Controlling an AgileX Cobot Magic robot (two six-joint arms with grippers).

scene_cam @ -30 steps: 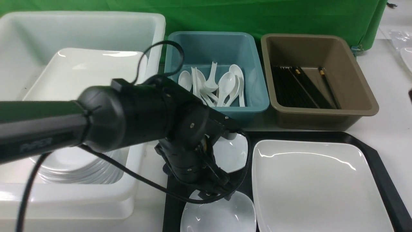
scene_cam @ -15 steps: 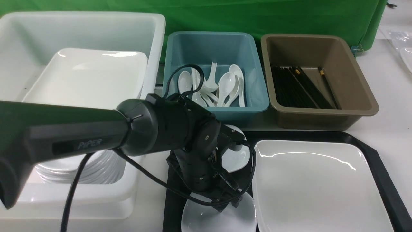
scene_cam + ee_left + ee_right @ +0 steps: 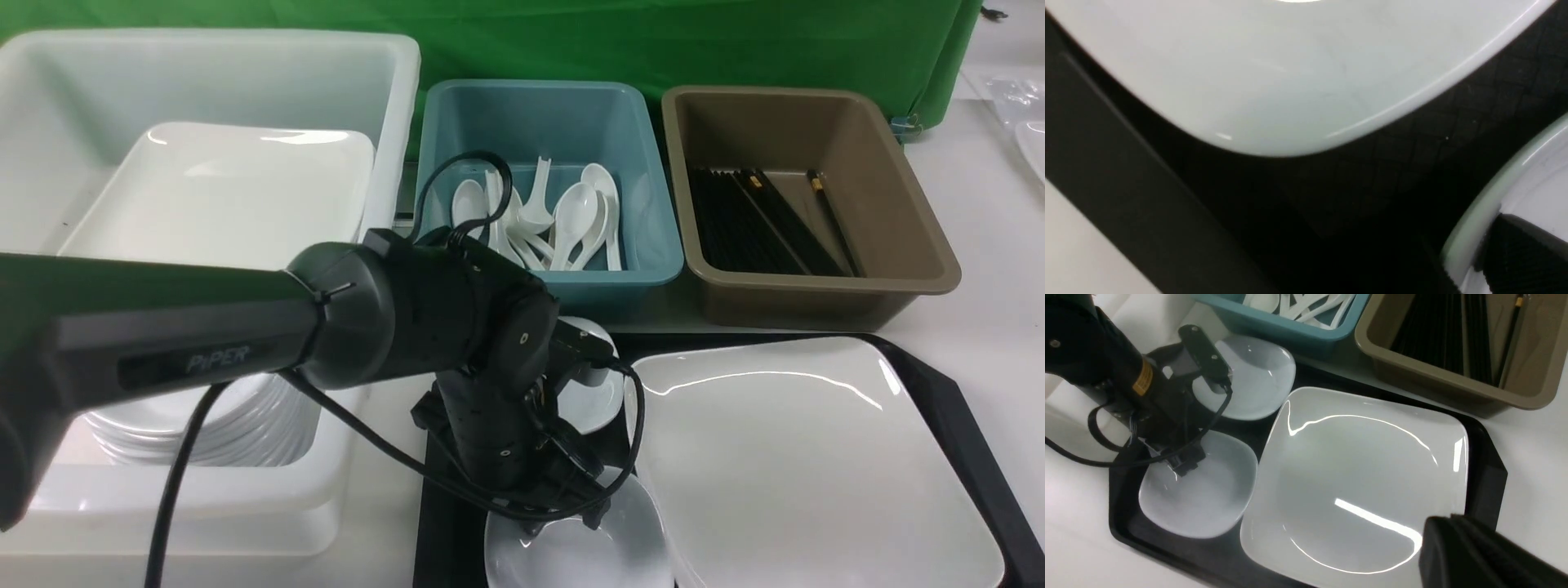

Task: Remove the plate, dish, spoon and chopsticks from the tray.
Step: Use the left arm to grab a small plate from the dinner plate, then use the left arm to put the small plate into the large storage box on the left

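Note:
The white square plate [image 3: 800, 465] lies on the black tray [image 3: 947, 392], turned and tipped. My right gripper [image 3: 1453, 543] is shut and is out of the front view. Two small white dishes sit on the tray's left side. My left gripper [image 3: 571, 518] is closing on the rim of the near dish [image 3: 596, 555], with one pad [image 3: 1527, 253] inside the rim [image 3: 1470, 228]. The far dish [image 3: 592, 392] is partly hidden behind the left arm. No spoon or chopsticks show on the tray.
A big white bin [image 3: 392, 106] at the left holds stacked plates and dishes. A teal bin [image 3: 653, 245] with several white spoons and a brown bin [image 3: 922, 245] with black chopsticks stand behind the tray. My left arm crosses the foreground.
My left arm moved down onto the near dish, which has since shifted a little right. The plate has just turned and its far edge has risen.

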